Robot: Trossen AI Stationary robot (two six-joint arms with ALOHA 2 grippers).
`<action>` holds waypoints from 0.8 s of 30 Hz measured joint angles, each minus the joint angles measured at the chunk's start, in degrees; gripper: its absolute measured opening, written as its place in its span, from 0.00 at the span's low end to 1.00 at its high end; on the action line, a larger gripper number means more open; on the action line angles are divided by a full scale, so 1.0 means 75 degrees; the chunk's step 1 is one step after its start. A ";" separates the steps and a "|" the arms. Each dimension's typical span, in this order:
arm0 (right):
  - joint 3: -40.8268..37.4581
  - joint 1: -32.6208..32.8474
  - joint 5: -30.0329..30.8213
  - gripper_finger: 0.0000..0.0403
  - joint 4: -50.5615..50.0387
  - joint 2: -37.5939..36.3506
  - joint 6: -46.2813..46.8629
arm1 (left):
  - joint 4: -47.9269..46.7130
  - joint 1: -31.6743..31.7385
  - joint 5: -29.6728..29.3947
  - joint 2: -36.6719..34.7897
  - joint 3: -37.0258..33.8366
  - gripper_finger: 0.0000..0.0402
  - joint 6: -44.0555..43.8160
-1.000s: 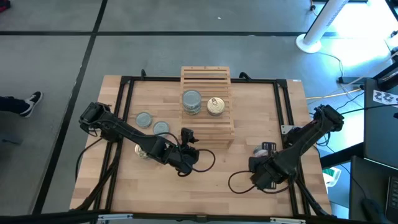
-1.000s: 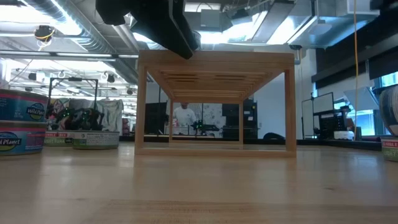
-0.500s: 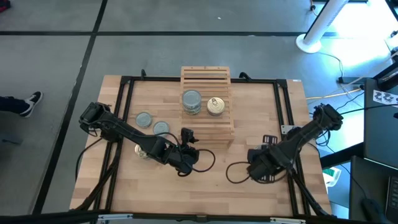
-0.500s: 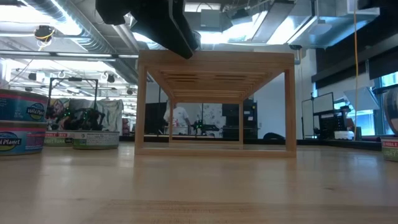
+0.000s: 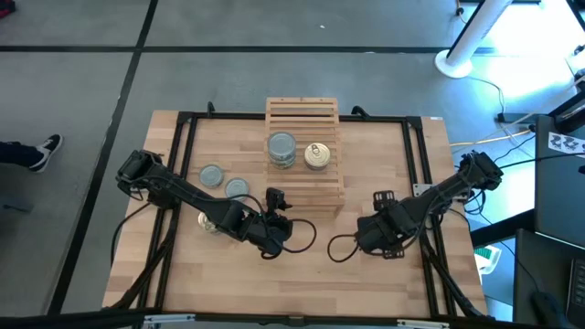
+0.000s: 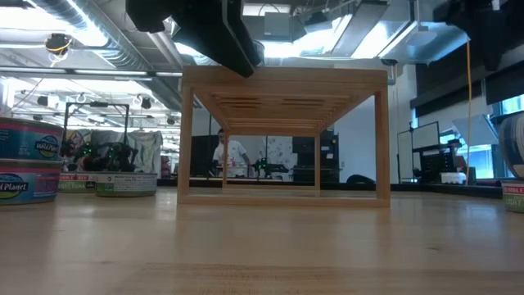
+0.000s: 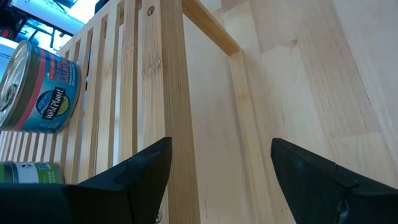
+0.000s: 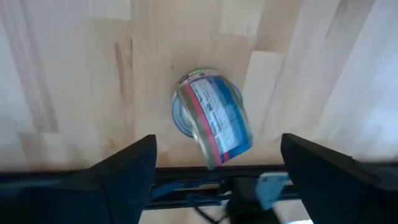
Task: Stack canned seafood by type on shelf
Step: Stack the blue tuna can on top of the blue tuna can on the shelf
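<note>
Two grey-topped tins lie loose on the counter at left. Left gripper waits spread and empty just near of the shelf. The shelf holds a grey-topped stack and a gold tin. Right gripper, wide open and empty, hovers above a stack of two tins. Step judged: pickup; next, descend and close.

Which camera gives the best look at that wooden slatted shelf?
The high view: it shows the whole shelf from above, with cans on its slats. The low view shows only its frame side-on, the left wrist view one corner, and the right wrist view nothing of it.
</note>
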 joint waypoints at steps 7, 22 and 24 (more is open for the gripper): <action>-0.0170 -0.0001 0.0129 0.85 0.0015 0.0000 -0.1101 | 0.0000 0.0000 0.0000 0.0000 0.0000 0.68 -0.0023; -0.1122 -0.0001 0.0129 0.85 0.0319 0.0000 -0.1421 | -0.0006 0.0000 0.0000 0.0000 0.0000 0.68 -0.0149; -0.1222 -0.0001 0.0128 0.85 0.0329 0.0000 -0.1421 | -0.0006 0.0000 0.0000 0.0000 0.0000 0.68 -0.0147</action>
